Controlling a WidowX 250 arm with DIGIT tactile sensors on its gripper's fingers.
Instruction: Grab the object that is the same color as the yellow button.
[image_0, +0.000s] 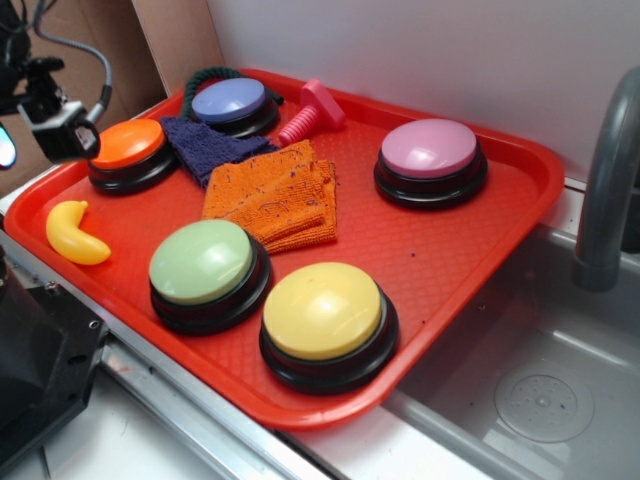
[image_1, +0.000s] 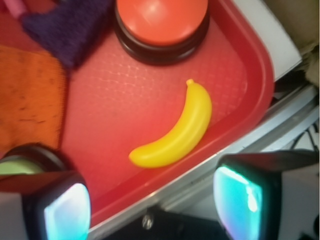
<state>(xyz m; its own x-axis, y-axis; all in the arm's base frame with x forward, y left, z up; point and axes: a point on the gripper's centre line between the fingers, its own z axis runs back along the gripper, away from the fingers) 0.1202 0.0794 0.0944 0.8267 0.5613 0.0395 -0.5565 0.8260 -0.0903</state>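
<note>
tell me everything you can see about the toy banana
The toy banana is small, curved, glossy yellow, and looks like plastic, with a short stem nub at one end. It lies flat on the red tray near its rim, beside the orange button. Nothing touches it but the tray; the claw is open, above it.

banana (image_0: 76, 234) on tray (image_0: 440, 260) | left of buttons | near tray edge

Bare tray floor rings the banana (image_1: 176, 129); the orange button (image_1: 161, 22) and the tray rim (image_1: 252, 107) crowd it.
</note>
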